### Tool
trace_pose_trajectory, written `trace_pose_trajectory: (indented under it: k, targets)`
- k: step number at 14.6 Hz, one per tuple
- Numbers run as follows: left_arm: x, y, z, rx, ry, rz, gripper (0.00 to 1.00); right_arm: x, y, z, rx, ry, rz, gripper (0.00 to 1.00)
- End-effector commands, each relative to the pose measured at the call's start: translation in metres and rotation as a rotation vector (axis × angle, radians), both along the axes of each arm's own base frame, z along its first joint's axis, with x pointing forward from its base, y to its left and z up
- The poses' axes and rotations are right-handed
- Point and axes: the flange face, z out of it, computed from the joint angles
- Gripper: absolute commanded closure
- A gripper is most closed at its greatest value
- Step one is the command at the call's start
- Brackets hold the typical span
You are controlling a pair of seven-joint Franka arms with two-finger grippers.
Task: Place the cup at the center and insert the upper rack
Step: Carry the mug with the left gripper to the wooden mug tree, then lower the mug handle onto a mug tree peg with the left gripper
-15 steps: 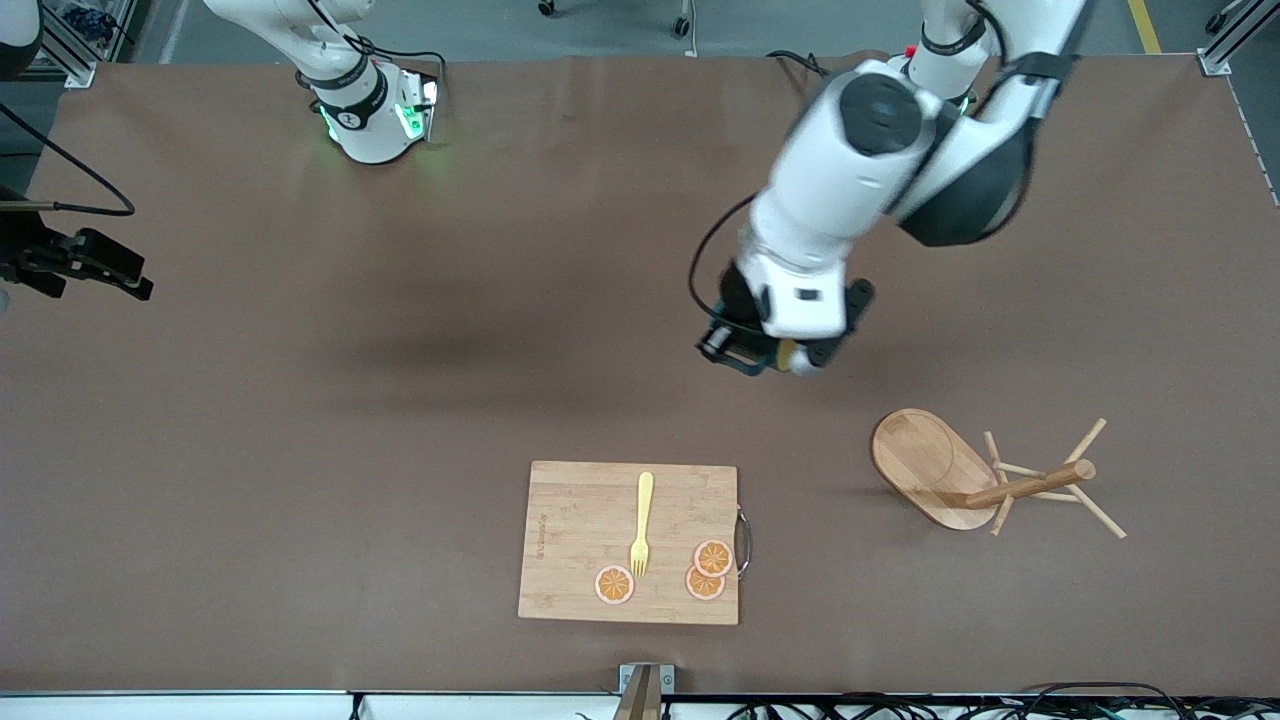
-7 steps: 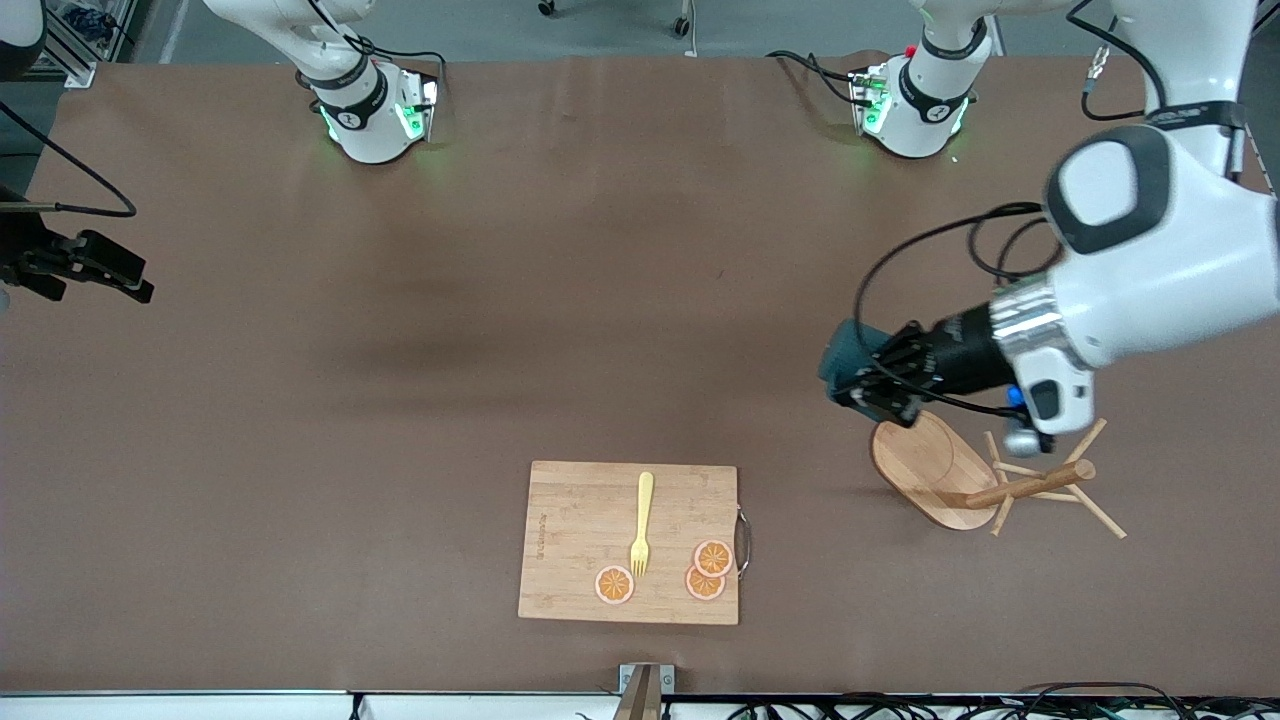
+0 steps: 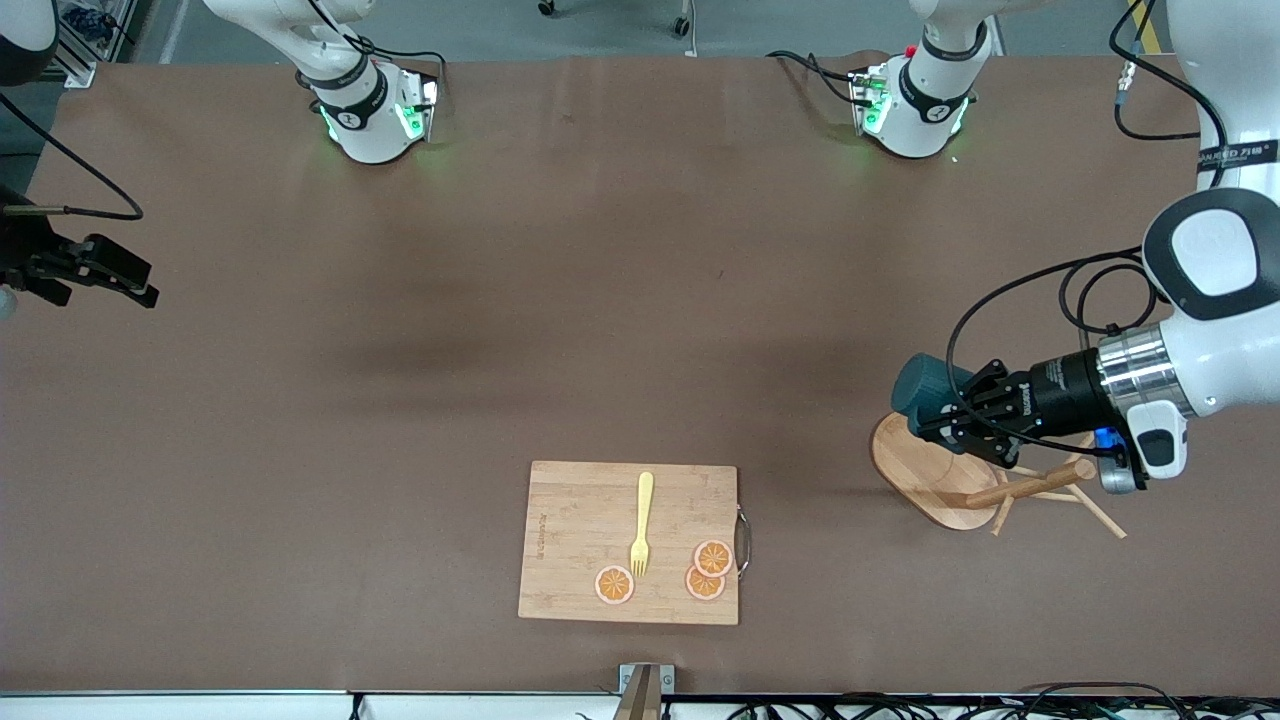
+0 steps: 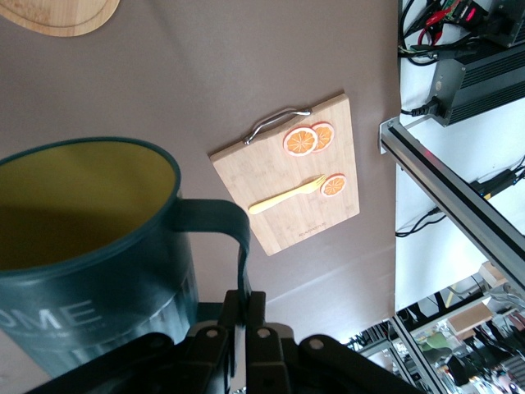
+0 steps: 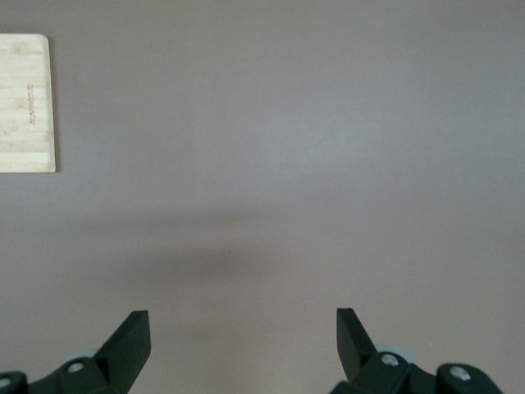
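Meanwhile, the right hand (image 5: 238, 345) waits spread at the table's (image 3: 500, 300) right-arm edge. The cutting board (image 3: 628, 542) with fork and orange slices lies by the camera-side edge. Within the last second the cup (image 3: 922, 385) has been swung from near the table's middle to over the standing upper rack (image 3: 985, 475), pinched by its handle in the left hand (image 3: 965, 415); centring seems undone.

Teal cup (image 3: 922, 382) hangs lifted over the standing wooden upper rack (image 3: 960, 476), its yellow inside showing.

Bare table (image 3: 560, 330) midway; cutting board (image 3: 580, 520) and standing upper rack (image 3: 960, 480) as obstacles.
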Motion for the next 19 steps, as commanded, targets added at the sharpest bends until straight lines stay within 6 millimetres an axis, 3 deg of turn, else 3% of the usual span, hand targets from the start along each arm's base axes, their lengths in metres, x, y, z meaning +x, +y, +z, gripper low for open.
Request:
trace_pose_trajectory:
  k: [1,7,13,19]
  targets:
    - [0.007,0.002,-0.011,-0.049,-0.021,-0.008,1.0,-0.022,0.0,-0.001,-0.008,0.0,0.012,0.0]
    - [0.024,0.039,-0.03,-0.072,-0.071,0.04,1.0,-0.022,0.0,-0.001,-0.008,0.002,0.012,0.0]
    - [0.026,0.055,-0.035,-0.074,-0.086,0.047,1.0,-0.021,0.0,-0.002,-0.015,0.001,0.021,0.0]
    - [0.036,0.083,-0.042,-0.069,-0.103,0.118,0.98,-0.021,0.0,-0.001,-0.036,0.002,0.027,0.0]
